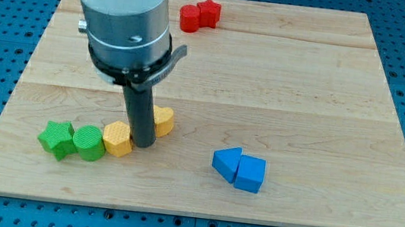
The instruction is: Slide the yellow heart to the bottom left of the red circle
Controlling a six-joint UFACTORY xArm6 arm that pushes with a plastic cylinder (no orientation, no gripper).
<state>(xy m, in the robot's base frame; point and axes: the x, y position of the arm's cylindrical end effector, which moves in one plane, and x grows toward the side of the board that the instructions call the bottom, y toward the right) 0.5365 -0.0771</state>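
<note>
My tip (pixel 141 145), the bare lower end of a straight dark rod holding nothing, rests on the pale wooden board (pixel 305 87) between two yellow blocks. The yellow block (pixel 118 137) to its left touches it; its shape is hexagonal. The yellow block (pixel 163 120) to its right is partly hidden behind the rod. Left of these sit a green cylinder (pixel 88 143) and green star (pixel 56 139). The red circle (pixel 190 17) and red star (pixel 209 11) lie far off at the back. Two blue blocks (pixel 240 169) sit near right.
</note>
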